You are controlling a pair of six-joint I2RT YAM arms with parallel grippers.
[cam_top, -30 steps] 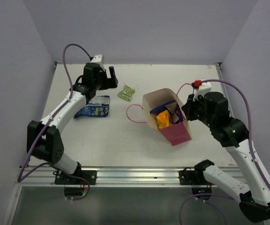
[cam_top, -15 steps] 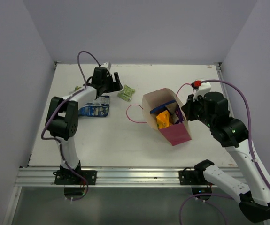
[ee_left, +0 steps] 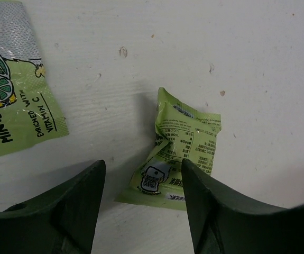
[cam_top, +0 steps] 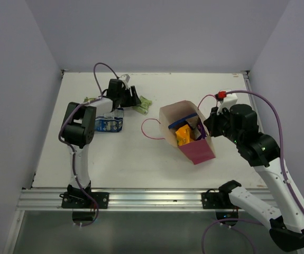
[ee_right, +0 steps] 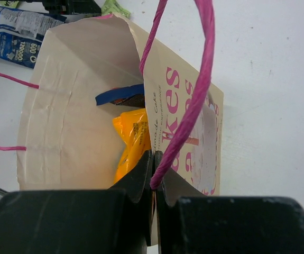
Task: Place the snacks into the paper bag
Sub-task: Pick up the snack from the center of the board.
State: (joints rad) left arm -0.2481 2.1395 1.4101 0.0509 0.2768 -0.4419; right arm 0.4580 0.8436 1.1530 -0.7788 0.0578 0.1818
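The paper bag (cam_top: 198, 151) stands right of centre, mouth tipped toward the left, and my right gripper (ee_right: 154, 182) is shut on its rim, beside the pink cord handle (ee_right: 202, 79). Inside the bag (ee_right: 62, 116) lie an orange snack (ee_right: 130, 143) and a dark blue one (ee_right: 121, 98); a purple one (cam_top: 200, 129) shows beside the orange (cam_top: 183, 135). My left gripper (ee_left: 143, 172) is open low over the table, its fingers either side of the near end of a small green snack (ee_left: 187, 144). That snack (cam_top: 143, 104) lies just right of the left gripper (cam_top: 134, 98).
A dark blue packet (cam_top: 109, 125) lies flat on the table left of the bag, below the left arm. A green lime-mints packet (ee_left: 14, 100) lies to the left of the small one. The bag's second handle loop (cam_top: 150, 128) trails on the table.
The left arm has reached right and down to the small green snack, and its jaws have narrowed around it. The right gripper and the bag have not moved.
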